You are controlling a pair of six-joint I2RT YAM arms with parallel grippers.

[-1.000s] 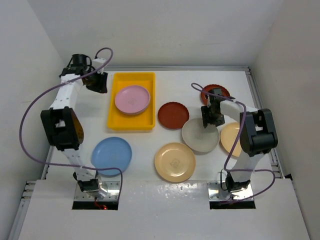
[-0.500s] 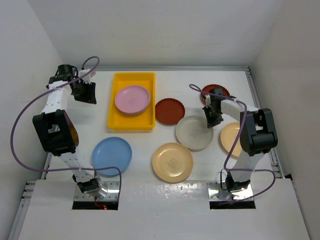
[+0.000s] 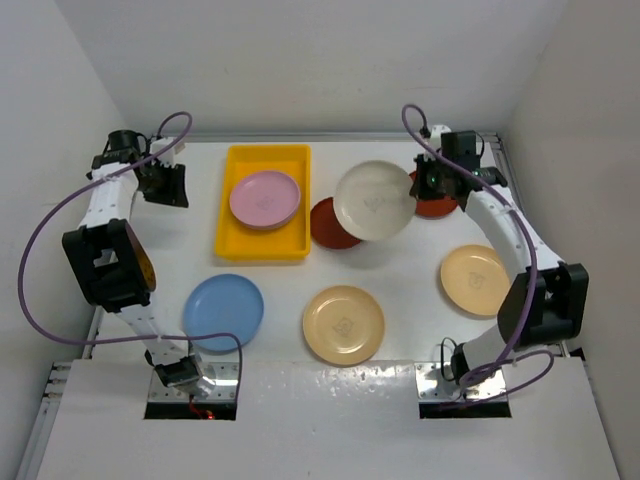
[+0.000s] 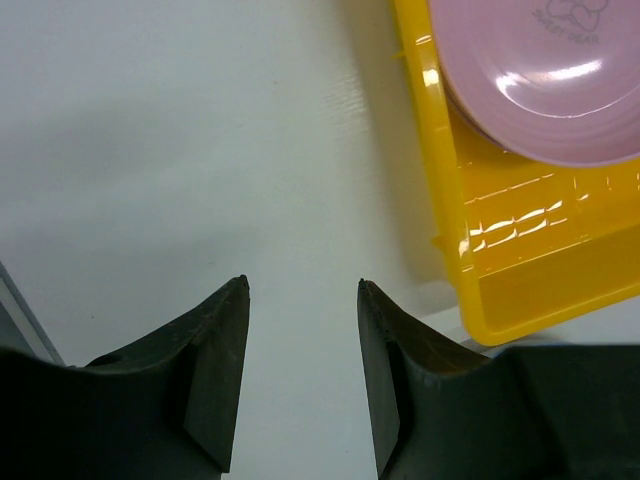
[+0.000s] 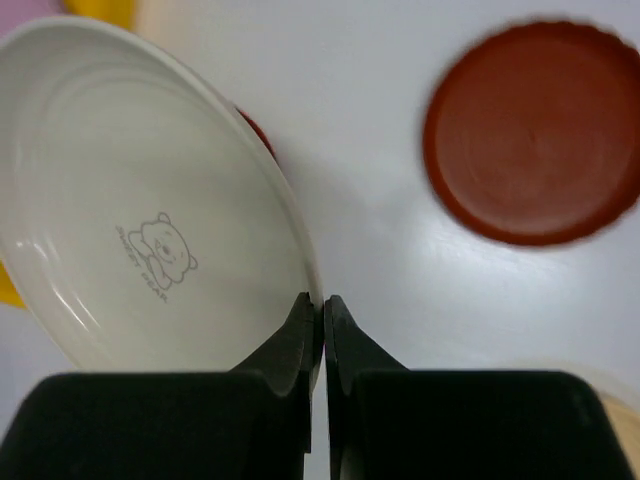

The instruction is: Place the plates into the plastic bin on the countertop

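My right gripper point(image 3: 430, 181) point(image 5: 323, 305) is shut on the rim of the cream-white plate point(image 3: 374, 200) point(image 5: 150, 200), which hangs tilted above the countertop point(image 3: 400, 290), right of the yellow plastic bin point(image 3: 262, 254). A pink plate point(image 3: 265, 198) point(image 4: 540, 80) lies in the bin point(image 4: 520, 250). One dark red plate point(image 3: 322, 226) sits partly under the raised plate. Another dark red plate point(image 3: 440, 206) point(image 5: 535, 140) lies beneath the right wrist. Left of the bin, my left gripper point(image 3: 168, 185) point(image 4: 303, 290) stands open over bare countertop with nothing between its fingers.
Two tan-yellow plates point(image 3: 344, 325) point(image 3: 476, 280) and a blue plate point(image 3: 223, 312) lie on the near half of the countertop. White walls close in the left, back and right sides. A purple cable loops from each arm.
My right gripper closed on the cream-white plate's rim and lifted it up and back toward the bin. My left arm swung left, away from the bin.
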